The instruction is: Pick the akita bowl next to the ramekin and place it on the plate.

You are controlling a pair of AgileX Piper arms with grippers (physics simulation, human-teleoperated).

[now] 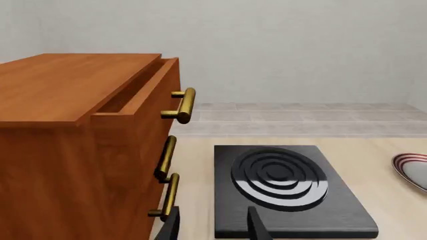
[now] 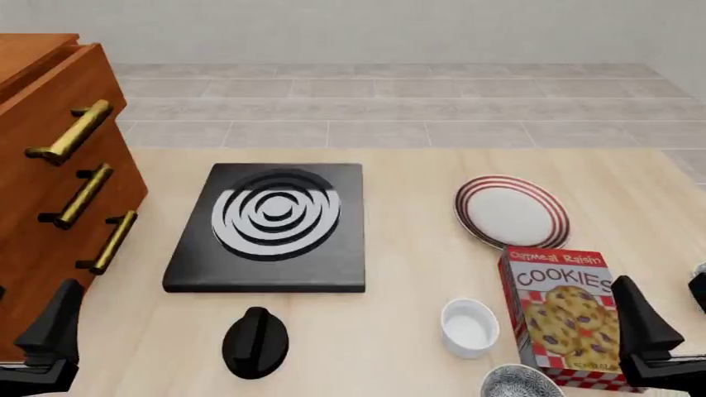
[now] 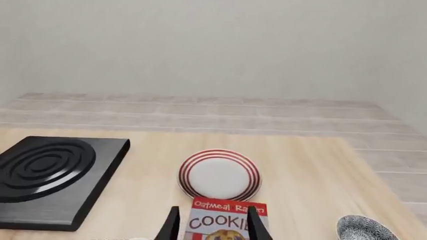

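Task not yet begun: the akita bowl [image 2: 518,384] sits at the near table edge, just beside the ramekin [image 2: 470,327] and close against the base of the cookie box [image 2: 560,316], only partly in frame in the front view. The plate [image 2: 512,211] lies beyond the box, bare. The right gripper [image 3: 210,225] hangs with fingers spread and nothing between them, aimed over the box toward the plate, not at the bowl. The left gripper [image 1: 213,226] is likewise parted and empty, facing the stove burner [image 1: 283,187] beside the wooden drawer cabinet [image 1: 73,145].

Recommended: the right arm should take the bowl, approaching from above and gripping the rim on the side away from box and ramekin. Clearance at the box appears tight, though the crop prevents certainty. Lift high enough to pass over the box before lowering onto the plate
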